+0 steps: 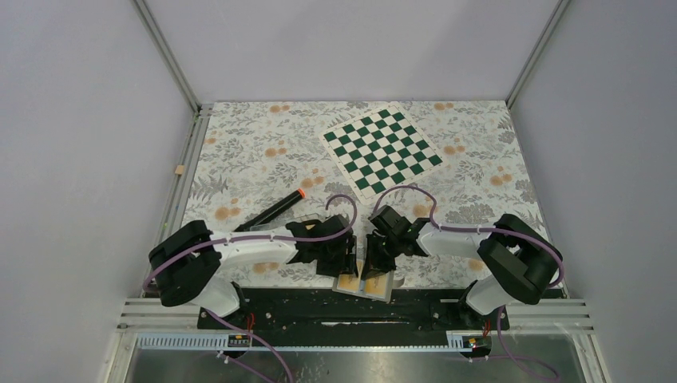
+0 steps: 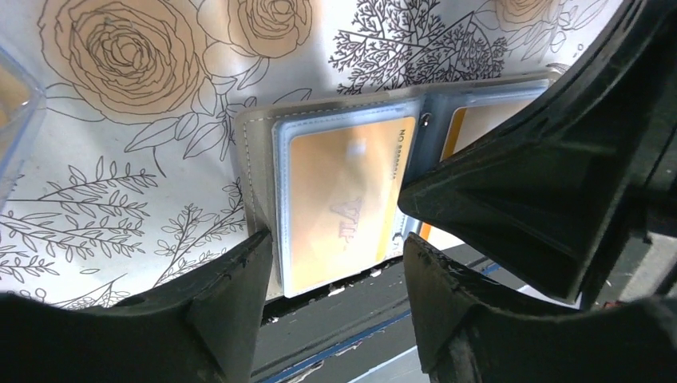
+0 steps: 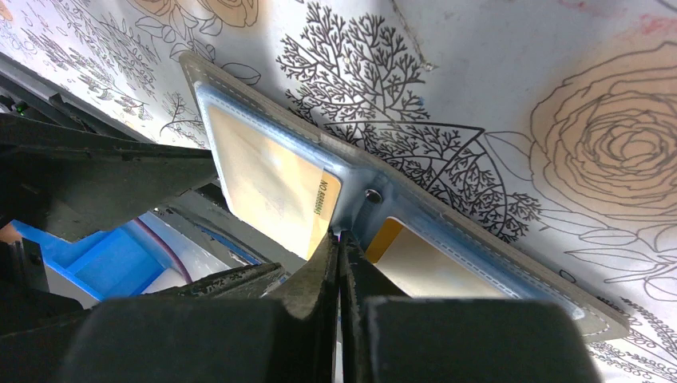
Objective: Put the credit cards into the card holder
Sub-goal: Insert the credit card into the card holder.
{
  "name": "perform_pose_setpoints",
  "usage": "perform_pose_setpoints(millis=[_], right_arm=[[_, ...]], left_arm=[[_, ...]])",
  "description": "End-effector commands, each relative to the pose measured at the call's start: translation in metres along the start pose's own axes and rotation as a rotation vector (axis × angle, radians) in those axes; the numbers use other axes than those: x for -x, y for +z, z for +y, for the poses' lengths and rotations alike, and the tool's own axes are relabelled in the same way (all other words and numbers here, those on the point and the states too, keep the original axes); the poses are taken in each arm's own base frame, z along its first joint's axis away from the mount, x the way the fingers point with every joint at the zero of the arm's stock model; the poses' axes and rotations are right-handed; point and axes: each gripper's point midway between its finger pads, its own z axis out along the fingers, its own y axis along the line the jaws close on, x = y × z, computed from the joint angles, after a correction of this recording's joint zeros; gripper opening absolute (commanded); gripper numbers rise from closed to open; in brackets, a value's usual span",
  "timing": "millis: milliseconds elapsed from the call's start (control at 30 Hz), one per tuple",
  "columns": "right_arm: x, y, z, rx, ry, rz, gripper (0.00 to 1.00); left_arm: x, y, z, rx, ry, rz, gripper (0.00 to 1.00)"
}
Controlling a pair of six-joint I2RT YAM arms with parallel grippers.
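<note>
The grey card holder (image 1: 366,285) lies open at the table's near edge, overhanging it slightly. In the left wrist view an orange-yellow credit card (image 2: 343,199) sits in its left pocket, and a second card (image 2: 471,128) shows in the right pocket, partly hidden. Both cards show in the right wrist view, one on the left (image 3: 271,187) and one on the right (image 3: 423,267). My left gripper (image 2: 335,263) is open and empty, straddling the holder's left half at its near edge. My right gripper (image 3: 339,247) is shut, its tips at the holder's centre fold by the stud (image 3: 371,195).
A green-and-white chessboard (image 1: 382,149) lies at the back. A black marker with an orange tip (image 1: 275,209) lies left of centre. A clear plastic tray's corner (image 2: 12,104) shows at the left. The black base rail (image 1: 319,307) runs just below the holder.
</note>
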Motion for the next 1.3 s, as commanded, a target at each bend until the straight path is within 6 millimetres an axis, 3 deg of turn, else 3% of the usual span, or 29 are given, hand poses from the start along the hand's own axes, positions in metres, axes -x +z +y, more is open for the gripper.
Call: perform_pose_setpoints(millis=[0, 233, 333, 667, 933, 1267], right_arm=[[0.003, 0.001, 0.004, -0.005, -0.014, -0.01, 0.0], [0.002, 0.0, 0.005, 0.0, -0.015, -0.006, 0.0], [0.001, 0.0, 0.005, 0.001, -0.015, -0.004, 0.0], [0.001, 0.001, 0.005, 0.001, -0.015, 0.001, 0.0], [0.0, 0.002, 0.005, 0.002, -0.015, 0.008, 0.0], [-0.001, 0.004, 0.005, 0.007, -0.012, 0.016, 0.0]], left_arm=[[0.005, 0.004, -0.008, 0.027, 0.045, -0.013, 0.59], [0.008, -0.007, -0.023, -0.002, 0.065, -0.036, 0.32], [0.011, -0.015, -0.024, 0.028, 0.078, -0.048, 0.28], [0.011, -0.018, -0.028, 0.113, 0.146, -0.043, 0.35], [0.007, -0.013, -0.008, 0.273, 0.199, -0.012, 0.53], [0.004, -0.007, -0.008, 0.304, 0.235, 0.001, 0.52]])
